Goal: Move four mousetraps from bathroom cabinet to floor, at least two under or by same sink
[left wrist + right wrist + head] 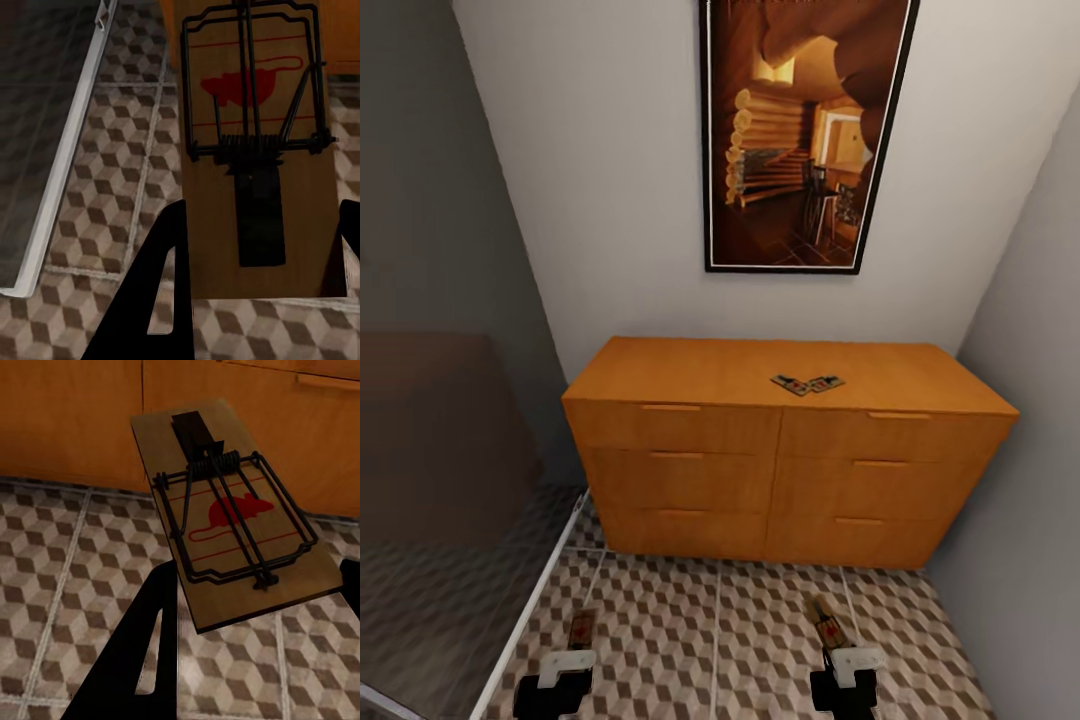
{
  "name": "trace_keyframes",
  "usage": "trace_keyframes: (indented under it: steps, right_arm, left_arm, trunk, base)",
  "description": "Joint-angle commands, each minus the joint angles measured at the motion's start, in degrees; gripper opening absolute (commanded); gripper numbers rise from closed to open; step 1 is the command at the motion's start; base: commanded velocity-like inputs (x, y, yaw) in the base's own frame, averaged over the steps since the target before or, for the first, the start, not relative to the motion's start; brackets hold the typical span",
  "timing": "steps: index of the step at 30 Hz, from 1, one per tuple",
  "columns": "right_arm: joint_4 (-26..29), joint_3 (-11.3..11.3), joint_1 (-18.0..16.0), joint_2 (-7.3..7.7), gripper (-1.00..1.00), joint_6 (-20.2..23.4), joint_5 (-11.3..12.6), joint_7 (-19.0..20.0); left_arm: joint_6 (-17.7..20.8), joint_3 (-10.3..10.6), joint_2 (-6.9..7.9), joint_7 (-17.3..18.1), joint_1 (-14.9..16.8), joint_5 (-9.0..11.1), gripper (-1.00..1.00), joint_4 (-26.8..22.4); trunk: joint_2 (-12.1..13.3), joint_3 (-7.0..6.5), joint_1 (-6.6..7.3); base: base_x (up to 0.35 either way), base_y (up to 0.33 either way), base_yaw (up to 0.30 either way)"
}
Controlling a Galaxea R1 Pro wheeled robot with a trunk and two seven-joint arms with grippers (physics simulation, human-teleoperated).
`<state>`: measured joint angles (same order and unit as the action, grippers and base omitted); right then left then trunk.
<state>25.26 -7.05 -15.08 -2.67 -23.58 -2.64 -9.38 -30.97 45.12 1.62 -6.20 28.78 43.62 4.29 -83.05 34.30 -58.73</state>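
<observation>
The orange-brown cabinet point(690, 440) stands against the far wall, drawers closed. Two mousetraps point(807, 384) lie touching in a V on its top, right of centre. My left gripper point(574, 652) hovers well above the bathroom floor point(710, 640), shut on a third mousetrap point(255, 150), a wooden board with dark wire and a red mouse print. My right gripper point(838, 650) is shut on a fourth mousetrap point(232, 517), which tilts up toward the cabinet front. Both held traps stick forward past the fingers point(154, 300) point(139, 652). The sink is out of view.
A glass partition point(450, 500) with a pale metal sill point(530, 610) runs along the left. Grey walls close in on the right and behind the cabinet, where a framed picture point(805, 130) hangs. Cube-patterned tiles lie between me and the cabinet.
</observation>
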Motion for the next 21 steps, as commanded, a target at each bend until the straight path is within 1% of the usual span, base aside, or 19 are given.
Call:
trace_keyframes:
  steps: [1, 21]
  right_arm:
    - [-0.03, -0.31, -0.04, 0.03, -1.00, -0.07, -0.17, -0.51]
    - [-0.09, -0.33, -0.04, 0.03, -1.00, -0.07, -0.17, -0.50]
  left_arm:
    - [-0.15, 0.32, -0.03, -0.52, 0.04, -0.38, -1.00, 0.10]
    - [-0.15, 0.32, -0.03, -0.50, 0.04, -0.38, -1.00, 0.10]
  trunk:
    - [-0.03, 0.00, 0.00]
    - [-0.03, -0.82, 0.00]
  base:
    - [0.000, 0.000, 0.231]
    - [0.000, 0.000, 0.233]
